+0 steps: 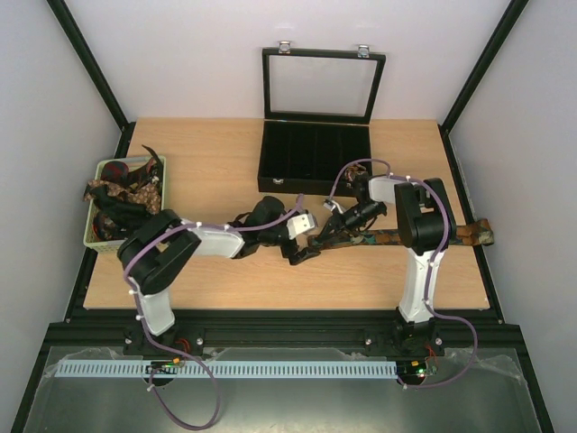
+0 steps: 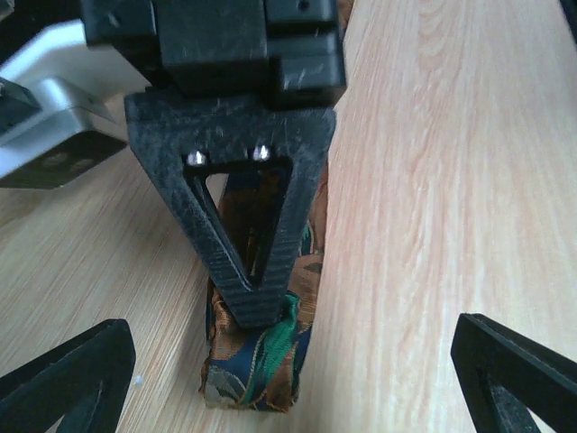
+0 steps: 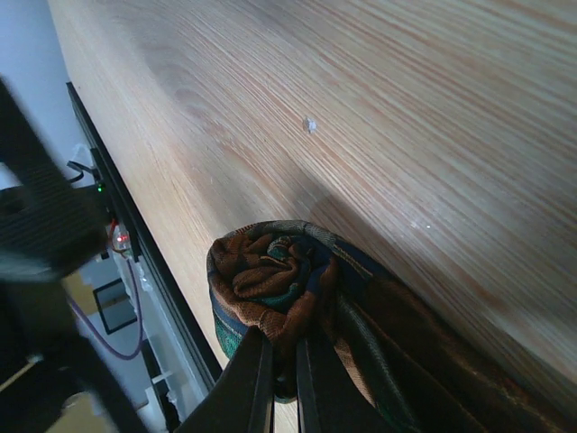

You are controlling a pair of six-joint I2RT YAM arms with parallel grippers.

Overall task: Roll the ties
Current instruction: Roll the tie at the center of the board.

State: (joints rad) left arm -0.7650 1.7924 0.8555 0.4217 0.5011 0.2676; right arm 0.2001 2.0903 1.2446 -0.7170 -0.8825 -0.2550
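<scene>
One tie [image 1: 406, 236] in brown, green and blue lies stretched across the table to the right. Its left end is wound into a small roll [image 3: 270, 271], which also shows in the left wrist view [image 2: 257, 361]. My right gripper [image 1: 326, 230] is shut on this roll, with its fingers [image 3: 257, 388] pinching the fabric; these fingers also show in the left wrist view [image 2: 243, 262]. My left gripper [image 1: 302, 251] is wide open, with its fingers [image 2: 72, 379] on either side of the rolled end and not touching it. More ties [image 1: 122, 189] lie heaped in the basket.
A pale green basket [image 1: 95, 236] stands at the table's left edge. A black compartmented box [image 1: 315, 158] with its glass lid [image 1: 323, 86] raised stands at the back middle. The tie's far end [image 1: 485, 233] reaches the right table edge.
</scene>
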